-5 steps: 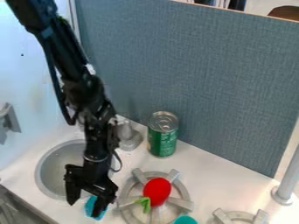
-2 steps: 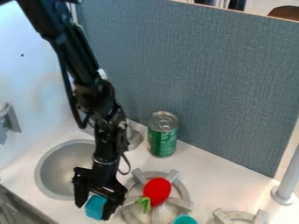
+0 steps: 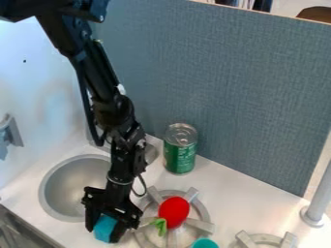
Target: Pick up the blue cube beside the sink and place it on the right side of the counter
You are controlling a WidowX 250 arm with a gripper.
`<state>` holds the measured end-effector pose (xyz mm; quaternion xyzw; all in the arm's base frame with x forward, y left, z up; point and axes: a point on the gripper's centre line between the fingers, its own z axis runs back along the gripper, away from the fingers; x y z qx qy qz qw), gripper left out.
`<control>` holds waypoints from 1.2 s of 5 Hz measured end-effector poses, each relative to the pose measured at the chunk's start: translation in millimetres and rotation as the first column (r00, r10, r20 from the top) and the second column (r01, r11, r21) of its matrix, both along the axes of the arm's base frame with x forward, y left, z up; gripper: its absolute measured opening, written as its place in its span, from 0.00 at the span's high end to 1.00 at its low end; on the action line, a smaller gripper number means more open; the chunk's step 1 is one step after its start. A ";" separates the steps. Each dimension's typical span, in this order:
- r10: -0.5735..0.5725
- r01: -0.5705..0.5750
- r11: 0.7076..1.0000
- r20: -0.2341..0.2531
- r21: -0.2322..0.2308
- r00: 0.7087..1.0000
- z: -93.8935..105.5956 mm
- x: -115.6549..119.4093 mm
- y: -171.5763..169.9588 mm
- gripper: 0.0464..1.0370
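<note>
**Blue block (image 3: 104, 226) clamped in the claw (image 3: 105, 234)**

From the block, we see the round sink (image 3: 56, 206) at eleven o'clock, the burner (image 3: 205, 225) at three and the green can (image 3: 179, 157) at one. The claw's two fingers press its sides. At our view's seven o'clock, the block looks small, plain, bright and flat-faced, partly covered.

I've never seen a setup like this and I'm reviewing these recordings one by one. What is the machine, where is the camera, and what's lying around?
The machine is a black robot arm. One fixed camera takes every picture, looking down at a slant. The arm's two-fingered tool appears to hold a blue block near a round sink. On the white counter stands a green can; a red object with a green stem rests on a grey burner.
</note>
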<state>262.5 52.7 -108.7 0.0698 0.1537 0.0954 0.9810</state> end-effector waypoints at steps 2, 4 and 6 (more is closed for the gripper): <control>0.005 -0.004 1.000 -0.052 0.009 0.999 9.0 -8.6 1.0 0.36; -0.129 0.129 0.992 -0.025 -0.003 0.991 89.1 -5.7 -44.9 0.36; -0.237 0.237 0.972 -0.035 0.004 0.971 100.0 9.0 -140.7 0.36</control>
